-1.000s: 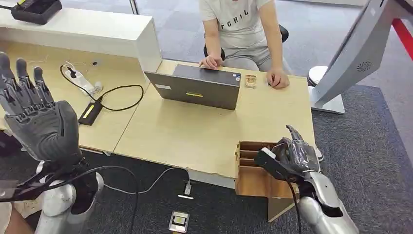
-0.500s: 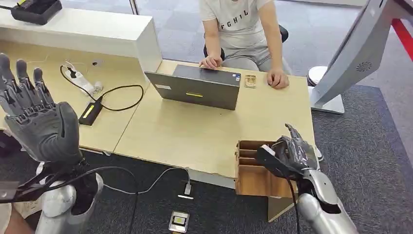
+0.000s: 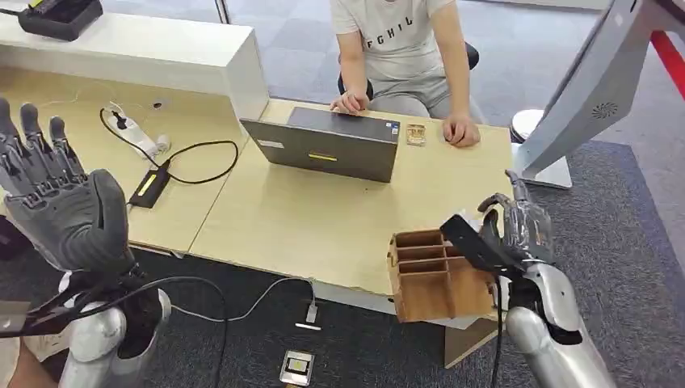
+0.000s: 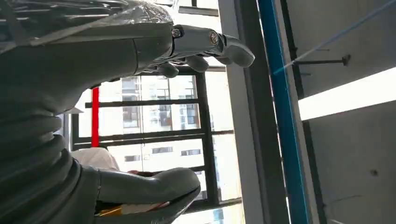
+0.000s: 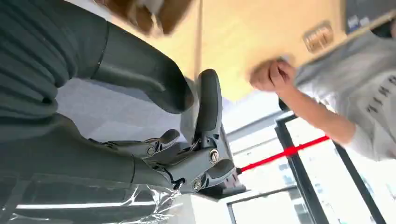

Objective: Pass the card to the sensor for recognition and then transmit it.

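Note:
My right hand hovers just above the right side of a wooden slotted box at the table's near edge. Its thumb and a finger pinch what looks like a thin pale card, seen edge-on in the right wrist view as the card beside my right hand. A small tan device lies at the far side by the seated person's hand. My left hand is raised at the left, fingers spread, holding nothing; the left wrist view shows the left hand against windows.
A grey laptop stands open before the person. A black adapter with cables and a power strip lie on the left table. A grey kiosk stand rises at the right. A small device lies on the floor.
My right hand has lifted out of the wooden box and moved right and away from me. The box has shifted and tilted slightly. My left hand has hardly moved.

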`<state>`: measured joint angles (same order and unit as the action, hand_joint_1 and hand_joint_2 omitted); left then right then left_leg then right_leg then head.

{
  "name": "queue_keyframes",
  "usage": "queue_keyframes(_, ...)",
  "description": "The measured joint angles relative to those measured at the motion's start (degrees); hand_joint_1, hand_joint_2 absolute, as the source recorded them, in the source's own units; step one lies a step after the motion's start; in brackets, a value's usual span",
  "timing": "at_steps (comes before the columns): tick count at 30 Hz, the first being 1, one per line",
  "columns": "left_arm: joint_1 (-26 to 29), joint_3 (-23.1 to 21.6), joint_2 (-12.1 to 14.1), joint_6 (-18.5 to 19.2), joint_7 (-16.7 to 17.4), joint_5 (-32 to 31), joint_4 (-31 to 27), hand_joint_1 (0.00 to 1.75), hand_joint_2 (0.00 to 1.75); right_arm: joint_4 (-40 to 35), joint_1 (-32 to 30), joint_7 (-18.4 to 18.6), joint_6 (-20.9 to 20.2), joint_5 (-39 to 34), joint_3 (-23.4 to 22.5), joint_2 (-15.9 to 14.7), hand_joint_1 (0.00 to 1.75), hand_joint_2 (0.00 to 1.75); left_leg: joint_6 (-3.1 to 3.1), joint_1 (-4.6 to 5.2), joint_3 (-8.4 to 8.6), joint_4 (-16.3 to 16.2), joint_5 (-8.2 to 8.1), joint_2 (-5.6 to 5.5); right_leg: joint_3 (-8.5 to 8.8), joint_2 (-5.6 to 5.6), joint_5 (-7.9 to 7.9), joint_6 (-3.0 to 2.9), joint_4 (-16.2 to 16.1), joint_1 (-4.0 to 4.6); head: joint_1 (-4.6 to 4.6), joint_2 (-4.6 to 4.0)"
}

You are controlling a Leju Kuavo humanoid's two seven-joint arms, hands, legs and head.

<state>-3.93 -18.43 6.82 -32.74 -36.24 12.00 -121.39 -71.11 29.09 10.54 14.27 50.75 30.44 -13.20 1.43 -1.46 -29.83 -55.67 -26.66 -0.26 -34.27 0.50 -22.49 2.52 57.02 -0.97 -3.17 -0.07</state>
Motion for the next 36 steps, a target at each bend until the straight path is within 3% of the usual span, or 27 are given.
queue_keyframes(8, 0.26, 0.00, -0.15, 1.29, -1.25, 0.85, 0.04, 0.00, 1.75, -10.25, 0.22, 0.06, 1.83, -3.28, -3.69, -1.81, 1.75, 1.75, 0.00, 0.00, 0.00, 0.01, 0.00, 0.00, 0.00, 0.01, 0.00, 0.00, 0.00, 0.00, -0.02, 0.00)
queue_keyframes(15, -0.24, -0.04, -0.50, 2.34, -2.01, 2.91, 0.87, 0.00, 1.75, -10.11, 5.10, -2.01, 1.70, -4.41, -3.78, -1.66, 1.75, 1.75, 0.00, 0.00, -0.03, 0.01, 0.01, 0.01, -0.01, 0.01, 0.01, -0.01, 0.00, 0.00, 0.00, 0.00)
queue_keyframes(26, -3.93, -0.87, -1.77, 3.80, -3.58, 5.49, 3.69, 0.00, 1.75, 11.42, 21.91, -2.73, 2.99, 0.20, -0.24, 4.02, 1.75, 1.75, 0.02, -0.02, -0.09, 0.00, 0.05, -0.02, -0.03, -0.01, 0.03, -0.01, 0.02, 0.01, 0.00, 0.00)
queue_keyframes(36, -5.21, -2.03, -2.23, 4.63, -3.72, 6.40, 5.20, 0.00, 1.75, 29.49, 28.47, 0.52, 3.52, 5.95, 4.96, 9.53, 1.75, 1.75, 0.02, -0.01, -0.17, 0.00, 0.04, -0.02, -0.16, -0.01, 0.01, 0.00, 0.02, 0.01, -0.02, 0.00)
